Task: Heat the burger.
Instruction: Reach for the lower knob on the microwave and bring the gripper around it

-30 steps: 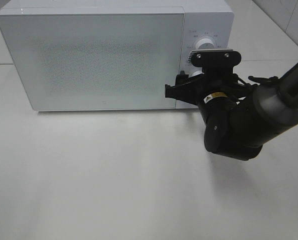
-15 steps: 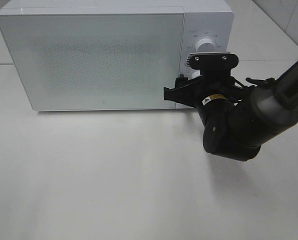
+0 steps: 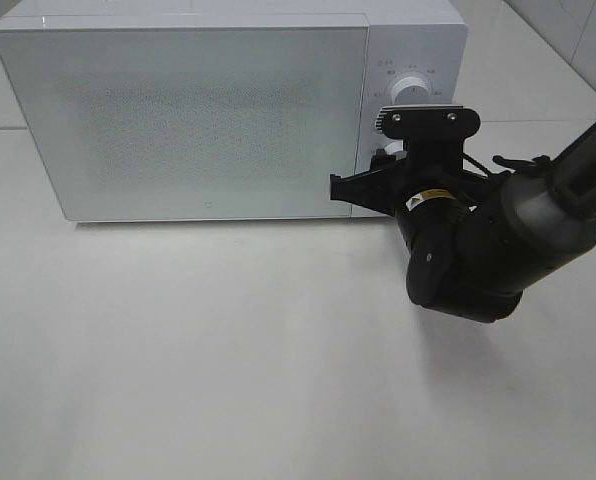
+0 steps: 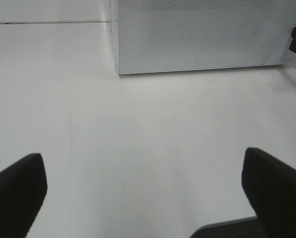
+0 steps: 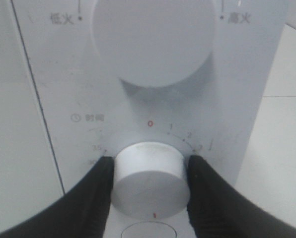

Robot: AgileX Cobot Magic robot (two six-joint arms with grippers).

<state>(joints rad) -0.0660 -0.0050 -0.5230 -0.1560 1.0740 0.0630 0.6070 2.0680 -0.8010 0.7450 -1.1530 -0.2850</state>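
Right claw (image 5: 150, 162) narrowed, now pinching timer knob (image 5: 149, 181) both sides.

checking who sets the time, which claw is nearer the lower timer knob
Right. The right claw straddles the timer knob, fingers against both sides. The left claw hangs open over the table, well short of the microwave door.

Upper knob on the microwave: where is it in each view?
Exterior high: upper knob on the panel right of the door.
Left wrist: not in it.
Right wrist: large and close, beside the lower knob that the right gripper clamps.
Shared landmark: the microwave door.
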